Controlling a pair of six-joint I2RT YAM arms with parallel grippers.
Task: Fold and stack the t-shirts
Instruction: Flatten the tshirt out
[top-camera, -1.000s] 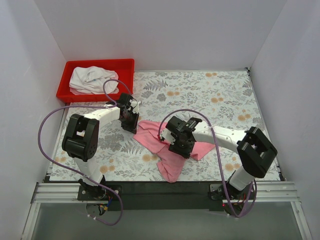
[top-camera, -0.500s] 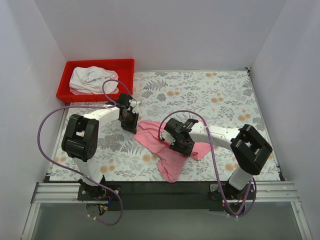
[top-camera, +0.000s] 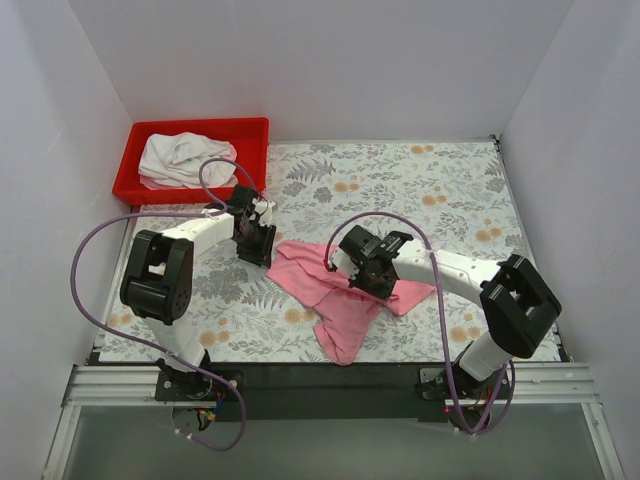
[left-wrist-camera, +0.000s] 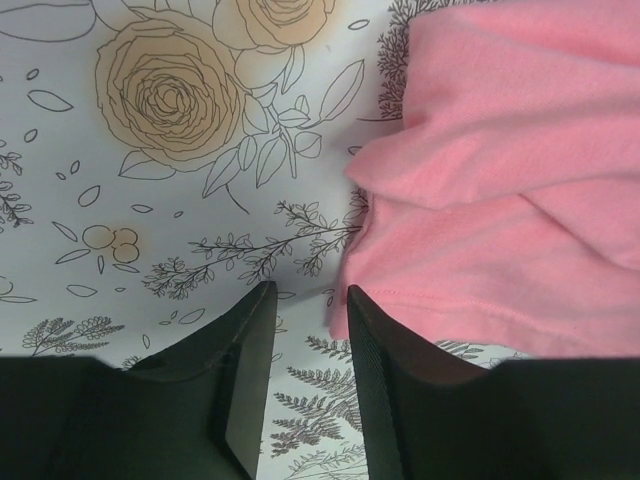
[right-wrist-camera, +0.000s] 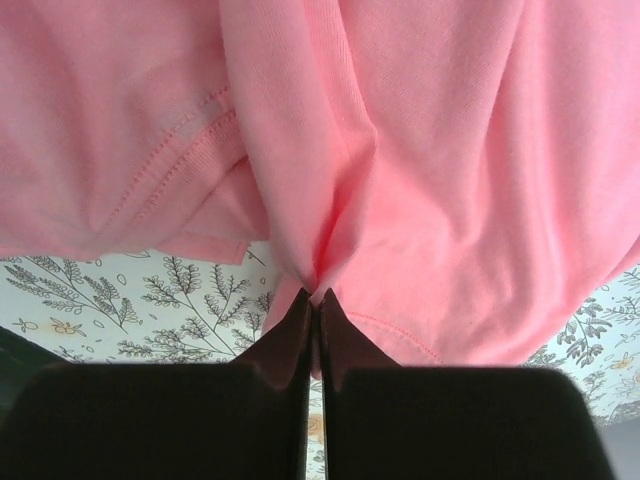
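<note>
A pink t-shirt (top-camera: 335, 300) lies crumpled on the flowered table, near the middle front. My right gripper (top-camera: 372, 283) is shut on a pinched fold of the pink t-shirt (right-wrist-camera: 330, 250), and the cloth bunches up from its fingertips (right-wrist-camera: 300, 310). My left gripper (top-camera: 258, 243) stands at the shirt's upper left corner with its jaws apart. The patterned tabletop shows between its fingers, and the edge of the pink t-shirt's corner shows there too, by the right finger. A white t-shirt (top-camera: 180, 158) sits bunched in the red bin (top-camera: 258, 130).
The red bin stands at the back left corner of the flowered tabletop (top-camera: 420, 190). White walls enclose the table on three sides. Purple cables loop from both arms, and the black front rail (top-camera: 320, 385) runs along the near edge.
My right gripper has shut on a fold of the pink shirt. My left gripper has opened and let go of the shirt's corner, shifting slightly left.
</note>
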